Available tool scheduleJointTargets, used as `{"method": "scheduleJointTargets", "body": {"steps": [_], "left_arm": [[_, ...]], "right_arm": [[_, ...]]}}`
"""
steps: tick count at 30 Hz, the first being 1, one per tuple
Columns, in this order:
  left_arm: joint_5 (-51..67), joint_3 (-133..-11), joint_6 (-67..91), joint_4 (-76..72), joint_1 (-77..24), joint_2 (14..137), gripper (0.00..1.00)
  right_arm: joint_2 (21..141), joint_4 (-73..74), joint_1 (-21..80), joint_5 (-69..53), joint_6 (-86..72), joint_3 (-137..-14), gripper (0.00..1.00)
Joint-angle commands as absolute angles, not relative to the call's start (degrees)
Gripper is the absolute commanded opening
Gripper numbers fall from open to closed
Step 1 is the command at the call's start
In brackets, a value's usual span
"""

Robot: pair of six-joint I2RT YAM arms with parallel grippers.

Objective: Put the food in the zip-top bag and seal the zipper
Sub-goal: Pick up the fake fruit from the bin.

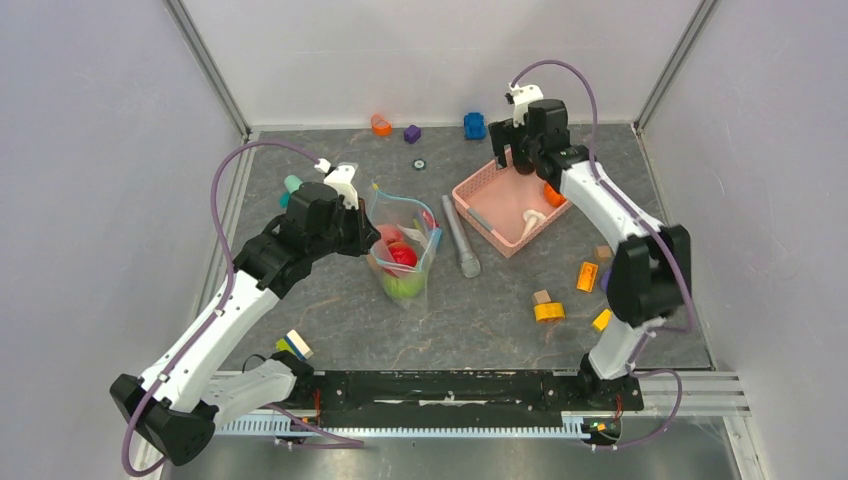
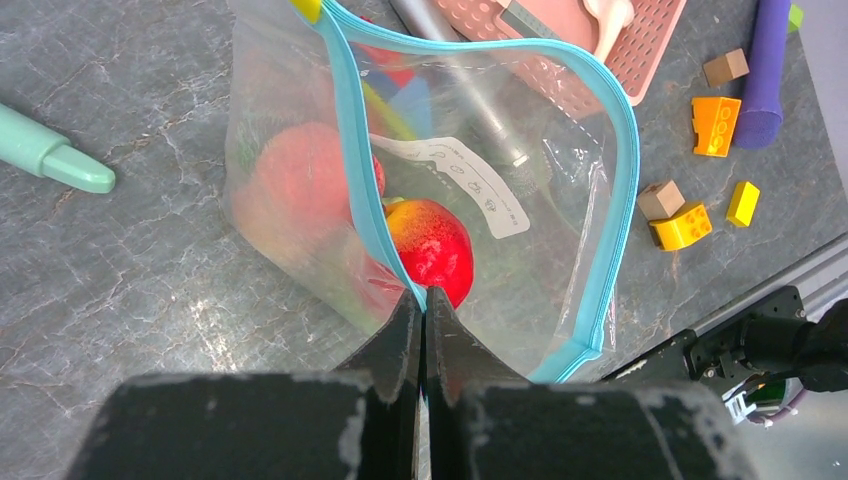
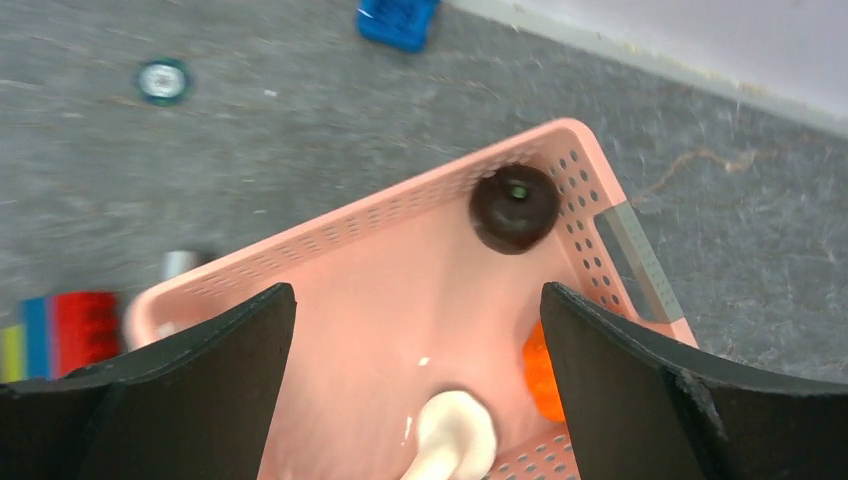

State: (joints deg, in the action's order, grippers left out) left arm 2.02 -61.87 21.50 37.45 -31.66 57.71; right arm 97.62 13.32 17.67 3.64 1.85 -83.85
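Observation:
The clear zip-top bag (image 1: 405, 255) stands open at table centre, with its teal zipper (image 2: 350, 170) spread wide. Inside it are a red fruit (image 2: 432, 248), a peach piece (image 2: 300, 180) and a green ball (image 1: 402, 286). My left gripper (image 2: 424, 300) is shut on the bag's near zipper edge and holds the mouth open. My right gripper (image 3: 415, 330) is open and hovers above the pink basket (image 3: 370, 300). The basket holds a dark brown piece (image 3: 515, 208), an orange pumpkin (image 3: 540, 372) and a white mushroom (image 3: 450, 440).
A grey cylinder (image 1: 460, 250) lies between bag and basket. A mint-green stick (image 2: 55, 155) lies left of the bag. Loose building blocks (image 1: 548, 310) are scattered right of centre. Blue, purple and orange blocks (image 1: 474, 125) sit along the back edge.

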Motion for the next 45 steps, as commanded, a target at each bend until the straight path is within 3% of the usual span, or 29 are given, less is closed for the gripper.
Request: {"method": "scheduleJointTargets", "body": {"steps": [1, 10, 16, 31, 36, 39, 45], "left_arm": [[3.16, -61.70, 19.14, 34.28, -31.06, 57.36, 0.03], [2.77, -61.43, 19.23, 34.00, -30.33, 57.46, 0.03], [3.71, -61.70, 19.12, 34.01, -29.81, 57.60, 0.03], [4.37, -61.61, 19.16, 33.89, -28.76, 57.77, 0.02], [4.67, -61.60, 19.33, 33.75, -28.57, 57.89, 0.02], [5.20, -61.59, 19.51, 33.75, -28.48, 57.77, 0.02], [5.56, -61.44, 20.60, 33.66, -28.48, 57.60, 0.02]], "right_arm": [[107.75, 14.84, 13.48, 6.68, 1.31, -91.64, 0.98], [120.56, 5.93, 10.02, 9.55, -3.41, -94.59, 0.94], [123.11, -2.81, 9.93, 8.99, -4.40, -92.85, 0.91], [127.90, -7.00, 9.93, 9.13, -6.67, -92.52, 0.81], [127.08, -10.04, 9.93, 9.23, -7.65, -89.86, 0.68], [125.01, -11.10, 9.93, 8.65, -8.00, -87.87, 0.51], [115.89, -11.83, 9.93, 7.25, -7.71, -79.80, 0.40]]}}
